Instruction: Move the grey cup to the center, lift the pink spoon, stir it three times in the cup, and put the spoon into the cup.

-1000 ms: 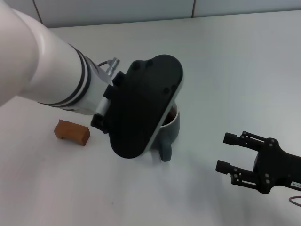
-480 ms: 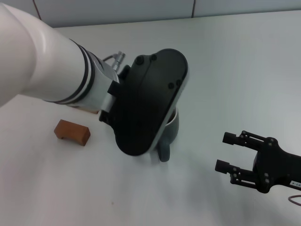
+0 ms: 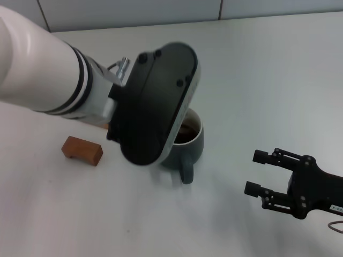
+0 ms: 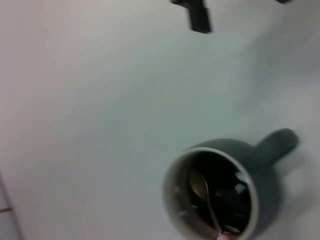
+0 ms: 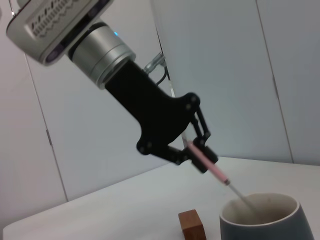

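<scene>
Pink spoon (image 5: 209, 166) is clamped by its handle in the left gripper (image 5: 196, 152), fingers pinched on it, directly above the grey cup (image 3: 187, 140). Its long axis slants down and away from the gripper, metal neck crossing the rim and bowl (image 4: 198, 184) sitting in the dark liquid. Cup sits mid-table, handle (image 3: 186, 172) pointing toward the robot. Judgement: stirring step or just before release; the spoon's tilt relative to the rim matters, since only the left arm is over the cup. Right gripper (image 3: 259, 172) hovers nearer the robot on the right, fingers spread, holding nothing, well apart from the cup. Brown block (image 3: 82, 150) lies left of the cup.
</scene>
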